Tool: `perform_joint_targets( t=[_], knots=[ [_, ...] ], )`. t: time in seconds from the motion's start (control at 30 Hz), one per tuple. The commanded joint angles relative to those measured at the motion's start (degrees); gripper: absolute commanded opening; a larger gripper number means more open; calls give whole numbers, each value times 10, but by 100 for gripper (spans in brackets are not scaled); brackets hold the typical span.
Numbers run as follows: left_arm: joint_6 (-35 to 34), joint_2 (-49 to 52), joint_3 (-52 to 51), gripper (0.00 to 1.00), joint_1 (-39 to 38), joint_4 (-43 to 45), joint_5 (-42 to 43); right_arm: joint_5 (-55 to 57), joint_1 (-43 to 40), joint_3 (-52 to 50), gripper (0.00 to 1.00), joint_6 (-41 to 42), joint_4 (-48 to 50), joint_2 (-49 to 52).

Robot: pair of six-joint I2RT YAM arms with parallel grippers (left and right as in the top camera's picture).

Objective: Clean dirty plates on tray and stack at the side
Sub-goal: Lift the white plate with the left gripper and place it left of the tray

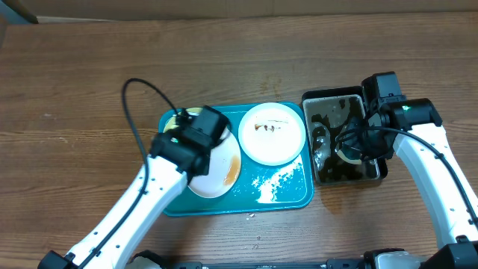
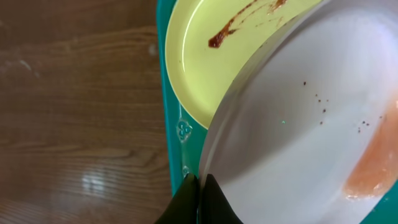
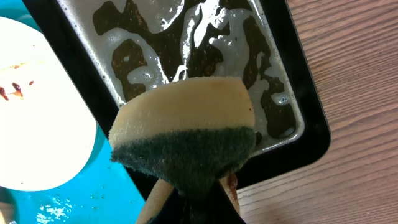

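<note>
- Left fingers (image 2: 194, 200): closed on the left rim of the held white plate (image 2: 298, 124), which bears an orange smear and dark specks. This plate lies over the near-left part of the teal tray (image 1: 284, 187) and overlaps the yellow plate (image 2: 205, 81).
- Yellow plate: at the far-left corner of the tray, streaked with brown.
- Second white plate (image 1: 272, 134): flat on the far-right part of the tray, with brown marks.
- Right fingers (image 3: 200, 208): closed on a sponge (image 3: 186, 124), green scouring face showing, above the black tray (image 3: 311, 134) of water on the tabletop (image 1: 75, 75), just right of the teal tray.
- Governing relation: the held plate lies left of the sponge, with the second white plate between them. The sponge arm probably has to reach left over it.
- No plate stands stacked at the side yet.
</note>
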Motion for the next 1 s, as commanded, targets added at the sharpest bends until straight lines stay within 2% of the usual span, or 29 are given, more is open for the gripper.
perform_joint_targets(
  t=[0.0,0.17,0.57,0.97],
  knots=[
    [-8,-13,16,4,-42,2,-101,4,-2,-2,4,-2,4,-10],
    [-8,-13,16,4,-107,16,-185,4,-2,-2,4,-2,4,-10],
    [-6,-12,16,4,-203,30,-302,4,-2,-2,4,-2,3,-10],
    [-6,-12,16,4,-212,28,-321,4,-2,-2,4,-2,3,-10]
  ],
)
